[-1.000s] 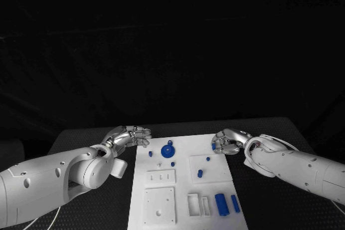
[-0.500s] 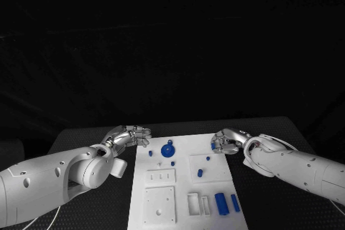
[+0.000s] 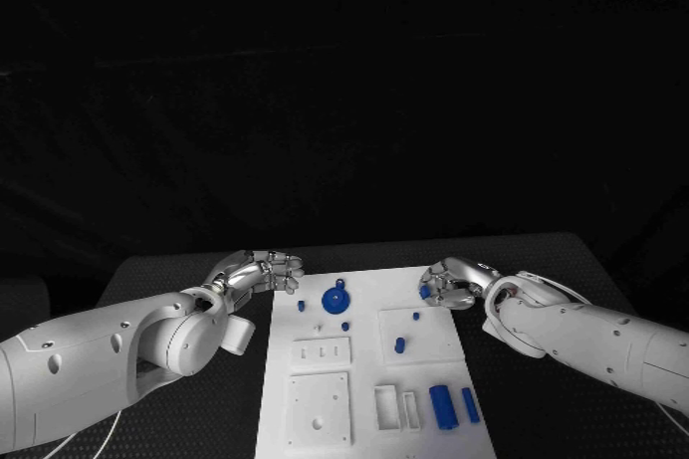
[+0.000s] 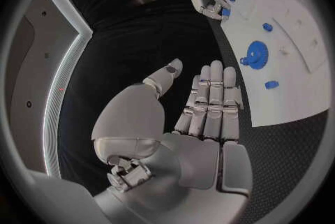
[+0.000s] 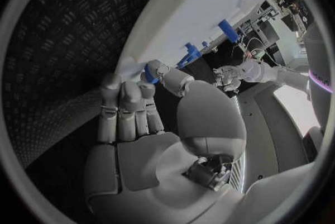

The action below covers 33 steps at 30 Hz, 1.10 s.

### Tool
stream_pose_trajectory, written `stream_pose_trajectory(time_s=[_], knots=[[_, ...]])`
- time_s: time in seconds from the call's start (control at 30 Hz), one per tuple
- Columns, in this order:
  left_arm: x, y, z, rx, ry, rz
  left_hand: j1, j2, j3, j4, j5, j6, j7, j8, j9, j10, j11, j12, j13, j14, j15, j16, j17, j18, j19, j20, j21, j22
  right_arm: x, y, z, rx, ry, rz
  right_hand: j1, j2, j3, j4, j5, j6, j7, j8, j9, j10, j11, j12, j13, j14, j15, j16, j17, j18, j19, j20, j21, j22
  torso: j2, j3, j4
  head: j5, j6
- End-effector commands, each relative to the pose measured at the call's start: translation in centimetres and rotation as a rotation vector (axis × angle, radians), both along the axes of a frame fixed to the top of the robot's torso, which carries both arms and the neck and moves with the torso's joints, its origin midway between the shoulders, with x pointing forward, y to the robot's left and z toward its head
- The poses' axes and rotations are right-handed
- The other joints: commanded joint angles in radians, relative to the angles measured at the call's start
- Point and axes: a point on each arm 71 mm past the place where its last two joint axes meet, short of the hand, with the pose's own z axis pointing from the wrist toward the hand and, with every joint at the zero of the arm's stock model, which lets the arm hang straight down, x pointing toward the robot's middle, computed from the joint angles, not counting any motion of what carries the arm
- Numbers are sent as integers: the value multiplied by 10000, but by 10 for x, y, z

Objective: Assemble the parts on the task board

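The white task board (image 3: 431, 439) lies in the middle of the table. My right hand (image 3: 454, 283) hovers over its far right corner and pinches a small blue part (image 3: 426, 291) between thumb and a finger; the right wrist view shows that hand (image 5: 139, 118) with the part (image 5: 151, 74) at its fingertips. My left hand (image 3: 260, 271) sits by the board's far left corner, holding nothing. In the left wrist view its fingers (image 4: 209, 101) are straight with the thumb apart. A blue gear (image 3: 335, 301) lies on the board near it.
Small blue pegs (image 3: 301, 306) (image 3: 416, 317) (image 3: 399, 346) stand on the board's middle blocks. Two blue cylinders (image 3: 442, 406) (image 3: 471, 405) lie at its near right, beside a slotted white block (image 3: 387, 404). Black table (image 3: 560, 270) surrounds the board.
My right hand has edged slightly left over the board's far right corner, still pinching the blue part. The left hand has stayed put.
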Motion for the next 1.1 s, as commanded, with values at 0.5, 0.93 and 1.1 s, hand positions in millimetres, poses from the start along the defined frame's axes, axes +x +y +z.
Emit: stream_pose_trajectory(time_s=[0.5,0.93,1.1], knots=[[-1,-21,-5,1301,862,-1331,-982,-204,-321,562,-71,650,-263,54,64,1064,-438,363,306,456,-204,277,260,120,159,-199,278,215,-3,43,39,168,-399,-147,-308,-61,339,-139,236,774,267,114,201,171,-95,76,-42,146,-108,36,-1,411,201,-33,97,128,-156,2,-241,228,193],[2,-57,-8,1792,1580,-1589,-1465,-292,-483,1055,-101,820,-317,-61,-7,1544,-678,579,645,724,-480,909,634,104,491,-489,648,245,-16,100,59,-1262,-844,777,-507,-119,457,-263,489,875,231,96,233,271,-130,88,-57,233,-140,41,-3,411,318,-53,90,98,-446,-46,-352,538,240],[1,-70,-9,1648,1685,-1790,-1365,-170,-460,1001,-93,849,-328,-79,-18,1542,-686,581,709,697,-503,1000,684,87,495,-523,714,241,-21,118,61,-1636,-1081,1127,-517,-140,484,-274,507,887,227,92,236,281,-134,86,-60,242,-141,38,-6,411,328,-51,85,93,-516,-63,-371,650,219]])
